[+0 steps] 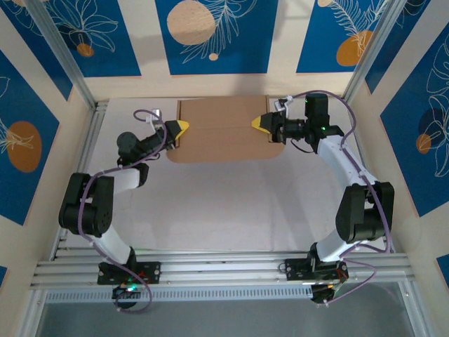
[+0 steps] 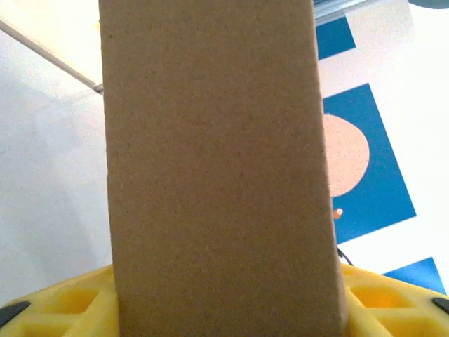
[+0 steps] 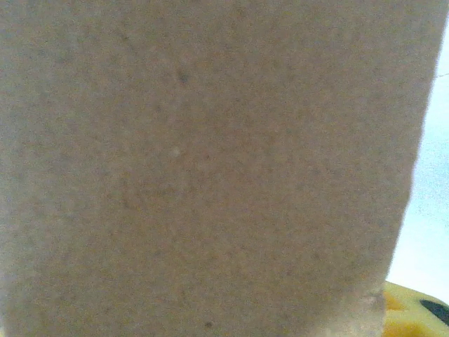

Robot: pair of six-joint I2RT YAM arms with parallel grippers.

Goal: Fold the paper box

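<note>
The paper box (image 1: 224,133) is plain brown cardboard held up between my grippers over the back middle of the table. My left gripper (image 1: 181,127) reaches in over its left edge. My right gripper (image 1: 261,123) reaches in over its right edge. In the left wrist view a cardboard flap (image 2: 217,175) stands upright between my yellow fingers (image 2: 63,305), its two edges against them. Seen from the right wrist, cardboard (image 3: 210,168) covers almost everything, and one yellow finger (image 3: 414,312) presses at its right edge. The other right finger is hidden behind the flap.
The white table (image 1: 224,203) stretches between the box and the arm bases. Aluminium rails (image 1: 224,270) run along the near edge. Metal posts (image 1: 66,67) and blue-patterned wall panels (image 1: 210,35) close in the back and sides.
</note>
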